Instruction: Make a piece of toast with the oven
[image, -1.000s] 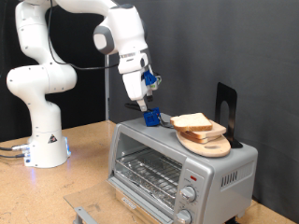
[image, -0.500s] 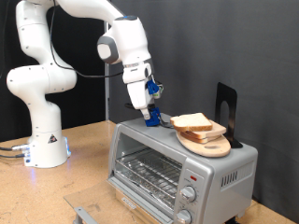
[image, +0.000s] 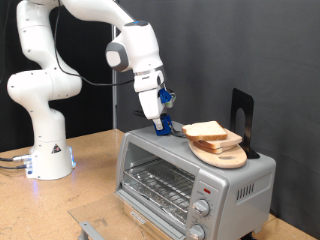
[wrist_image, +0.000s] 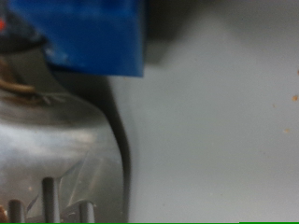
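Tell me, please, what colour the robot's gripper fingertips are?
Blue fingertips, clearest in the exterior view.

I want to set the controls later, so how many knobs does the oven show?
2. Both sit on the oven's front panel at the exterior view's right: one knob above, another knob below at the frame's bottom edge. More may be cropped.

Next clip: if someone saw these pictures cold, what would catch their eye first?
Most striking is the white robot arm's gripper with blue fingers, low over the top of the small silver toaster oven near its back edge at the exterior view's left. Next, a stack of two pale bread slices with tan crust lies on a round light wooden board on the oven's roof, to the gripper's right in that view. The oven's glass door appears open.
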